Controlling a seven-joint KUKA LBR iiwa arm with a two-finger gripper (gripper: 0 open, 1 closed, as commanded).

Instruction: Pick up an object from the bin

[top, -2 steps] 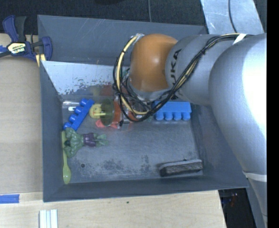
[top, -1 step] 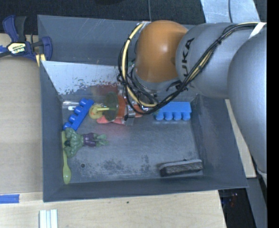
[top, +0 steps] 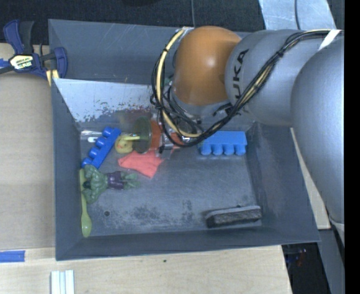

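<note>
My gripper (top: 150, 137) is low in the bin's back middle, under the arm's wrist. Just below it lies a flat salmon-red piece (top: 140, 163), touching or nearly touching the gripper's lower end. To its left a small yellow thing (top: 126, 143) rests beside a blue toothed plastic part (top: 103, 147). A blue studded brick (top: 223, 146) lies to the right of the gripper, partly under the arm.
A green and purple toy figure (top: 107, 181) lies at the left, with a long green stick (top: 84, 216) running down the left wall. A dark grey bar (top: 233, 215) sits at the front right. The bin floor in the middle and front is bare.
</note>
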